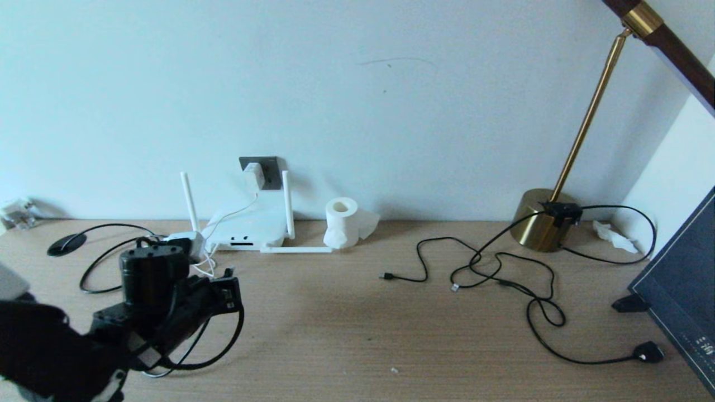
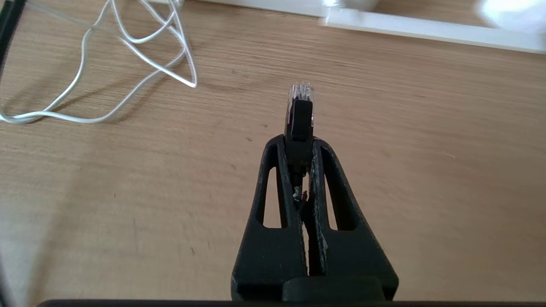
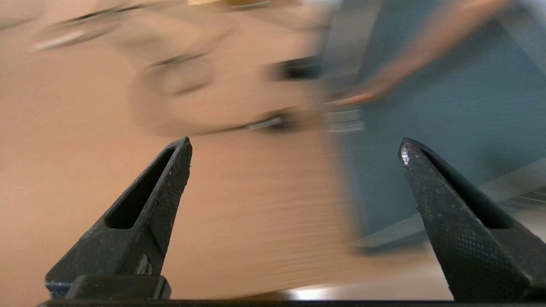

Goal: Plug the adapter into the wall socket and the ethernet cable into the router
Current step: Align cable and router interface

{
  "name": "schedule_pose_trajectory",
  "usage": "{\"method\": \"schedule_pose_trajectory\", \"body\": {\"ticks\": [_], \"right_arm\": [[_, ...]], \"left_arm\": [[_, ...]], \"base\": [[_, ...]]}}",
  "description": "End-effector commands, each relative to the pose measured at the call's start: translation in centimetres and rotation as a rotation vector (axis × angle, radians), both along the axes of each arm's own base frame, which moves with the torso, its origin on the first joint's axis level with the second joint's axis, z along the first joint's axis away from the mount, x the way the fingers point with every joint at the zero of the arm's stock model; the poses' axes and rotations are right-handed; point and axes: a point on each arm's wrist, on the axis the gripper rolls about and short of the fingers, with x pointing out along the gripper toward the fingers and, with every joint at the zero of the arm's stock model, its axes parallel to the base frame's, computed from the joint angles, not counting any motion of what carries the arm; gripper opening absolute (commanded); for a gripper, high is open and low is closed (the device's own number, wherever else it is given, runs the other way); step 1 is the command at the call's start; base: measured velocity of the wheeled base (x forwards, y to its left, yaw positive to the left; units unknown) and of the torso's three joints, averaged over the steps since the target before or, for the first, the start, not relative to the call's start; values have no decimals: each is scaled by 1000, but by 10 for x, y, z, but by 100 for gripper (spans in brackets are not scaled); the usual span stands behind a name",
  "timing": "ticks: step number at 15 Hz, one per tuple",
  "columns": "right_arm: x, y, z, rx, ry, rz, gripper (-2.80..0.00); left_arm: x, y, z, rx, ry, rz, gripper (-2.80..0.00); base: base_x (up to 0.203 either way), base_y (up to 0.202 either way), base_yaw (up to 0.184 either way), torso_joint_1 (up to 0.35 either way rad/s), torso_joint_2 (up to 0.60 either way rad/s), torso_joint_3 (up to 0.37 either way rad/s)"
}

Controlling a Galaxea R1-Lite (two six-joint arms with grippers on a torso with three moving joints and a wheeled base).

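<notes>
Left wrist view: the ethernet cable [image 2: 300, 117], black with a clear clip plug, is clamped in the left tool [image 2: 298, 143] above the worktop [image 2: 426, 179], near the router [image 1: 246, 228]. The right tool [image 3: 294, 147] is seen spread wide.

The adapter [image 1: 253, 175], a small white brick, sits plugged into the dark grey socket [image 1: 267, 171] low on the wall, its thin white cord dropping in loops to the desk. Right below lies the router [image 1: 246, 230], flat and white, two antennas upright and one lying flat along the desk. The black ethernet cable [image 1: 218, 346] loops over the desk's left front; its clear-tipped plug [image 2: 300, 111] is pinched between black fingers, above the wood.
</notes>
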Motion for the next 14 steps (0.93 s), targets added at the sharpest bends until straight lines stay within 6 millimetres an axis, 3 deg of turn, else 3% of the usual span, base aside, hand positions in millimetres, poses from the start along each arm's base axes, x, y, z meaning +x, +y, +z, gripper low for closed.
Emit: {"method": "schedule_pose_trajectory", "body": {"ticks": [1, 3, 5, 8, 14], "right_arm": [[-12, 5, -27, 47, -37, 241, 0], [-15, 8, -59, 51, -32, 349, 0], [-16, 7, -79, 20, -40, 330, 0], [-16, 5, -84, 40, -47, 217, 0], [-16, 5, -84, 33, -44, 229, 0]], "left_arm": [[12, 0, -24, 15, 53, 13, -280], [26, 1, -37, 24, 40, 46, -280], [39, 4, -45, 20, 8, 74, -280], [62, 7, -46, 9, -45, 93, -280], [74, 7, -48, -16, -60, 38, -280]], "base": [[0, 0, 0, 0, 0, 0], [0, 0, 0, 0, 0, 0], [0, 0, 0, 0, 0, 0], [0, 0, 0, 0, 0, 0], [0, 0, 0, 0, 0, 0]]}}
